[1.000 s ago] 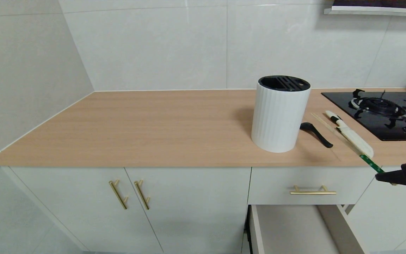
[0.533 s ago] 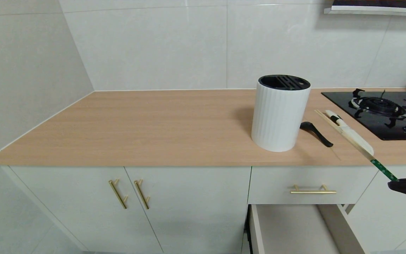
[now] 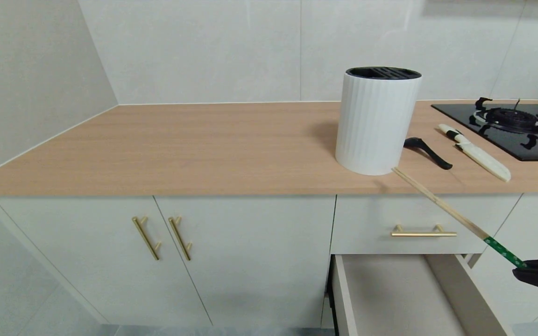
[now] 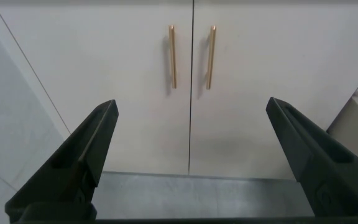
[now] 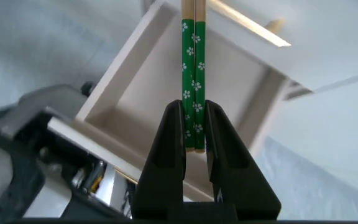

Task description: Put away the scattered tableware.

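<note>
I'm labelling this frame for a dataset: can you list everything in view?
countertop: one, wood
stove: one, black, countertop's right end
holder: one, white, black top, on the countertop
spoon: one, black, beside the holder
knife: one, cream, between spoon and stove
chopsticks: one pair, wood with green ends, in the right tool
cabinet doors: two, white, under the countertop
upper drawer: one, white, shut
lower drawer: one, white, open
left tool: one, black, open, facing the cabinet doors
right tool: one, black, shut on chopsticks

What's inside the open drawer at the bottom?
The open drawer shows just its bare pale floor. Its back part runs under the closed drawer above, so I cannot see there.
</note>
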Tool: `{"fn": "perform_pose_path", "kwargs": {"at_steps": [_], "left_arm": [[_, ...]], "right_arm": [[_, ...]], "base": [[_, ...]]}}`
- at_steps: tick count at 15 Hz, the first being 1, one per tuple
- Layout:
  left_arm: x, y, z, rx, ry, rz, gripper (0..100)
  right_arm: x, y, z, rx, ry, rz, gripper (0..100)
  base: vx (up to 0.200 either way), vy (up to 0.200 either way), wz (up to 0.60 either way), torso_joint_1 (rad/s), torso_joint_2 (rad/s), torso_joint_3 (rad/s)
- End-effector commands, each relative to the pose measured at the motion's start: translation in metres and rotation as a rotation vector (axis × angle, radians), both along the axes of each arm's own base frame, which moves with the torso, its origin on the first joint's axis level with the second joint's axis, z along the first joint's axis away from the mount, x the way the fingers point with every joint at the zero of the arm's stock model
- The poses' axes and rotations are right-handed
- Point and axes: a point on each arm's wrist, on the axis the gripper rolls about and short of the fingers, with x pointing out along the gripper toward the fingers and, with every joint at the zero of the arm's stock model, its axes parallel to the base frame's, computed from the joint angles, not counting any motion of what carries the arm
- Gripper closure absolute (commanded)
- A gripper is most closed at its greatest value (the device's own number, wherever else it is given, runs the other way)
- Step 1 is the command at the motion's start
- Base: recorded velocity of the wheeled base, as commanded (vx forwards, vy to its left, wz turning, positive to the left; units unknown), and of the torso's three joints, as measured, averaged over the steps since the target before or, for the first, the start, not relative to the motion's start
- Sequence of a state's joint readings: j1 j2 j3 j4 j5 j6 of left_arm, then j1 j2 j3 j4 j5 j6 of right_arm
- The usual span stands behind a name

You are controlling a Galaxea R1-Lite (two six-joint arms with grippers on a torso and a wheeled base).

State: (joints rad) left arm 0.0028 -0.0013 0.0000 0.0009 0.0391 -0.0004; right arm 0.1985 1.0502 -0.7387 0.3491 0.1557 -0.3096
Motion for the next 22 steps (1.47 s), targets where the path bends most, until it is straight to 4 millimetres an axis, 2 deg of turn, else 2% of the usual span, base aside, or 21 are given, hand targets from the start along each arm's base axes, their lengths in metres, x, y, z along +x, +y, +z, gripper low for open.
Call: {"fn": "perform_pose_path", "kwargs": {"at_steps": [1, 6, 12, 18, 22], "left_arm": [[0.000, 0.000, 0.000, -0.001, -0.001, 0.001, 0], [0.000, 0.000, 0.000, 0.000, 0.000, 0.001, 0], [0.000, 0.000, 0.000, 0.000, 0.000, 0.001, 0], [0.000, 0.000, 0.000, 0.000, 0.000, 0.001, 0], [0.000, 0.000, 0.000, 0.000, 0.000, 0.001, 0]], "right_arm": [[-0.008, 0.004, -0.005, -0.003, 0.004, 0.053, 100], [-0.001, 0.016, -0.026, -0.039, 0.114, 0.134, 100], [0.021, 0.024, -0.056, -0.091, 0.264, 0.150, 100], [0.045, 0.029, -0.081, -0.140, 0.307, 0.098, 100], [0.068, 0.032, -0.093, -0.082, 0.349, -0.003, 100]], "base": [[0.000, 0.000, 0.00, -0.173, 0.49, 0.295], [0.000, 0.000, 0.00, -0.155, 0.47, 0.304], [0.000, 0.000, 0.00, -0.095, 0.40, 0.295], [0.000, 0.000, 0.00, -0.006, 0.03, 0.021], [0.000, 0.000, 0.00, 0.000, 0.00, 0.000]]}}
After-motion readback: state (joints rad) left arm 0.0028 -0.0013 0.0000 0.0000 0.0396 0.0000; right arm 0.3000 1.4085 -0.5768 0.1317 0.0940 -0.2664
